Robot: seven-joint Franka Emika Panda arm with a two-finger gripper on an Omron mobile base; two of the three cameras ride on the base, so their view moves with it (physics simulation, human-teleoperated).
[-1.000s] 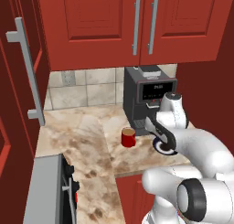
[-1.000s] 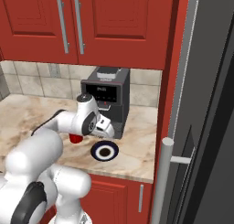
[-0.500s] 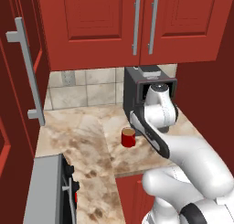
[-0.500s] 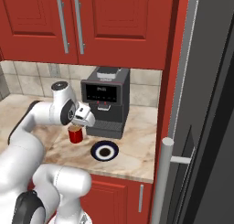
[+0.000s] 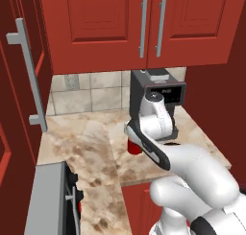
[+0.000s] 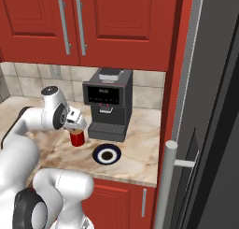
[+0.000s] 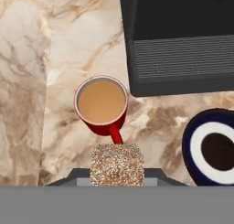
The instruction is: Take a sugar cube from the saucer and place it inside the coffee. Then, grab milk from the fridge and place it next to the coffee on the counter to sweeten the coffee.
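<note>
I see the sugar cube [image 7: 117, 164] clamped in my gripper [image 6: 74, 124], hanging just above the red coffee cup [image 7: 102, 105] on the counter [image 7: 36, 81]. The saucer [image 6: 107, 154] lies beside the cup, before the coffee machine [image 6: 108, 104]. I can read no lettering.

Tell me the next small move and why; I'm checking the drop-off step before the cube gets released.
Probably nudge forward, then open. In the hand view the sugar cube sits in the gripper, short of the coffee, whose open mouth lies just ahead. The saucer is off to one side.
</note>
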